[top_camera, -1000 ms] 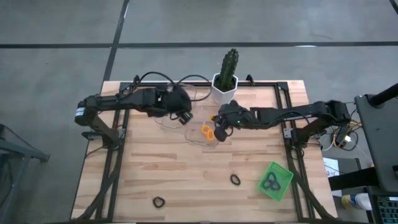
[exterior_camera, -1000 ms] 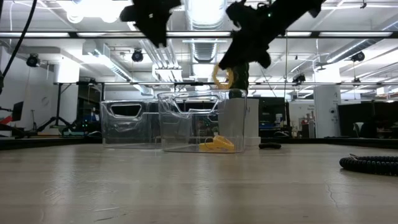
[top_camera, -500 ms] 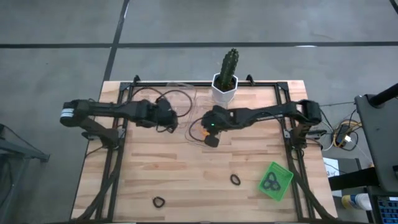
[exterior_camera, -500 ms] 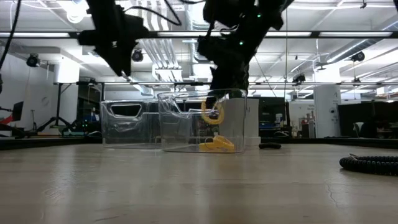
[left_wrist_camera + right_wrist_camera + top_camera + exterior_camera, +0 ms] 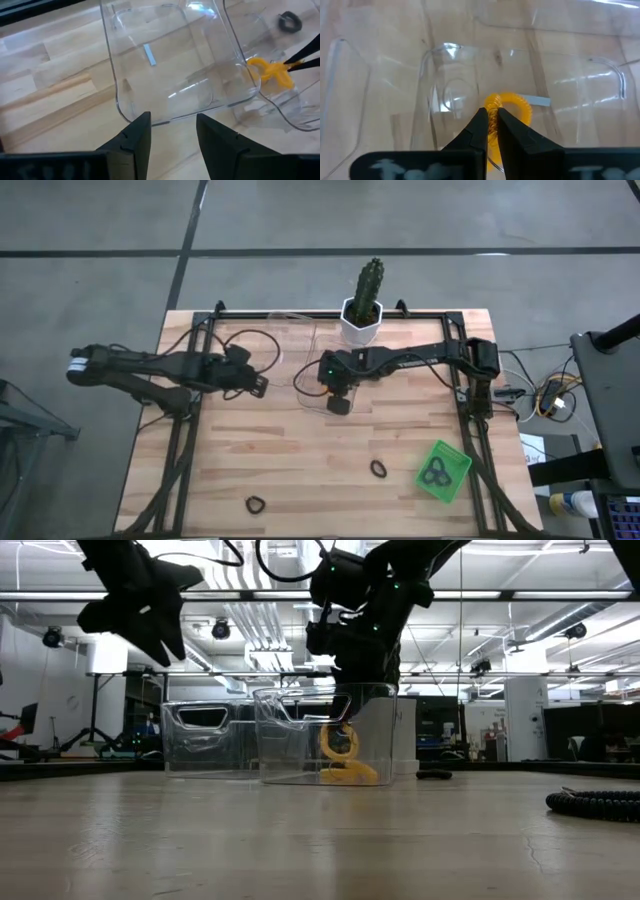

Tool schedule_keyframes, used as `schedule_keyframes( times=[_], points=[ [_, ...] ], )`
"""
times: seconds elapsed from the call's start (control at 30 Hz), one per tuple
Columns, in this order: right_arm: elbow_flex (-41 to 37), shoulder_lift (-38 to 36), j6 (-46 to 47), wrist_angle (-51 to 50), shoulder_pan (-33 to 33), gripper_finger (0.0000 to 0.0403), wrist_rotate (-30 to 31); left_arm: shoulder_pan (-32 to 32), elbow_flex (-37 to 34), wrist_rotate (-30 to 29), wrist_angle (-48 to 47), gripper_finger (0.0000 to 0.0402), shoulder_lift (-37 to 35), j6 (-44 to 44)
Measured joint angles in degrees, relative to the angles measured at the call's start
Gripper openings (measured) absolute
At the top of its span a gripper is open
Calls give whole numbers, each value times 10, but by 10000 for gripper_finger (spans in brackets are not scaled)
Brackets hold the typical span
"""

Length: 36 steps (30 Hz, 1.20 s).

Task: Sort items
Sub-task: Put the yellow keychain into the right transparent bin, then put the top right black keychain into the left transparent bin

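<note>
My right gripper [image 5: 492, 120] is shut on an orange loop [image 5: 516, 107] and reaches down into the nearer clear tray [image 5: 318, 396]. In the low view the loop [image 5: 340, 743] hangs above other orange loops [image 5: 352, 775] lying on that tray's floor. My left gripper [image 5: 172, 132] is open and held above the table to the left of the second clear tray [image 5: 170, 65], which holds nothing. Two black loops [image 5: 378, 469] [image 5: 255, 504] lie on the near part of the table. More black loops sit in the green tray [image 5: 452, 476]. No purple loop shows. My right gripper pinches the orange loop by one stretch of its rim [image 5: 495, 101] between the two fingertips, coming from above and pointing down. The loop hangs below the fingers inside the clear tray. Whether its lower end touches the orange loops beneath, I cannot tell.
A cactus in a white pot [image 5: 363, 315] stands at the far edge, just behind the trays. A coiled black loop [image 5: 595, 803] lies on the table at the right of the low view. Bare wood lies between the trays and the near black loops.
My right gripper has moved toward the table's left and come down, carrying the orange loop from above the tray's rim to inside the clear tray. My left arm has drawn back toward the table's left edge, away from the trays.
</note>
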Motion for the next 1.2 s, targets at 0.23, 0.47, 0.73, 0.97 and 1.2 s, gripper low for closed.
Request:
schedule_keyframes(
  times=[0.23,0.47,0.73,0.97,1.2],
  points=[
    [1,-6,-13,1,-1,67,-5,0,-1,-4,5,149,-4,25],
    [1,-34,-17,-15,-1,144,-5,0,-2,-4,6,149,-4,29],
    [2,-120,31,-143,0,171,64,0,-7,-4,6,149,-4,29],
    [-47,-180,132,-236,-24,159,115,-1,-7,-4,6,149,-4,30],
    [-124,-185,238,-231,-76,149,110,-3,-7,-4,6,149,-4,33]
  ],
)
